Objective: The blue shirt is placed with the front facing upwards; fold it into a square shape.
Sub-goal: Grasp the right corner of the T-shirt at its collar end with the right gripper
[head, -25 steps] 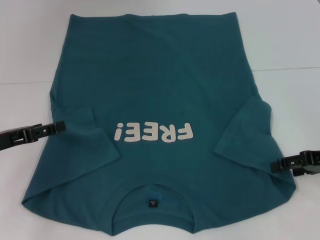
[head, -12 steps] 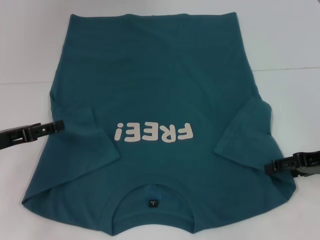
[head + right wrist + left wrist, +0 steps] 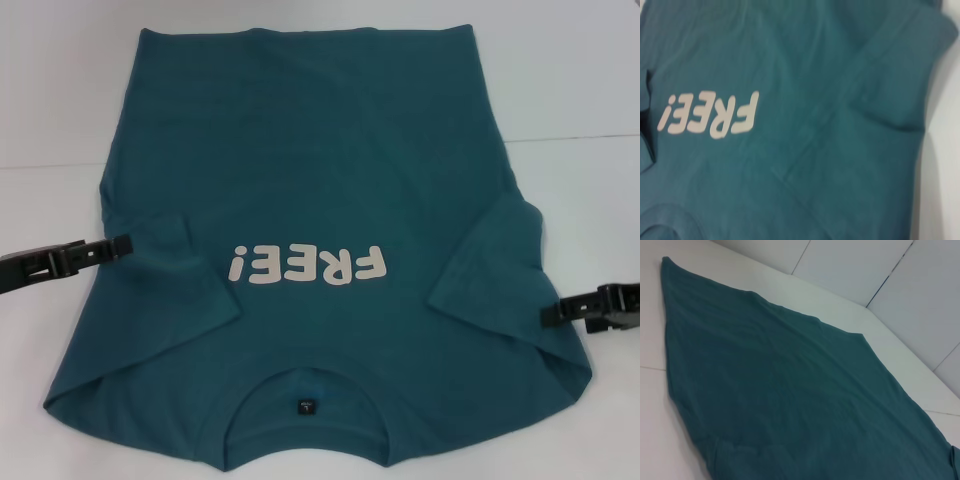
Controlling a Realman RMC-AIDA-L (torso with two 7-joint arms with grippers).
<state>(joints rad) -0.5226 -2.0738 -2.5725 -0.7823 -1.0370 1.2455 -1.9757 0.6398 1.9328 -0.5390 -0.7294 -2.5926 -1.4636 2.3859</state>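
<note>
A blue shirt lies face up across the middle of a white table, collar at the near edge, hem toward the far edge, its cream lettering reading upside down from the robot's side. The shirt's long axis runs near-to-far, so both sleeves sit inboard of the arms. The left gripper holds its tip above the shirt's left margin beside the folded-in sleeve; the right gripper touches the right sleeve's outer edge. The right one is closer to the cloth. Whether either set of fingers is parted or pressed together cannot be told. The left wrist camera shows only plain fabric running to the hem corner, while the right wrist camera shows the lettering and the right sleeve's creases.
</note>
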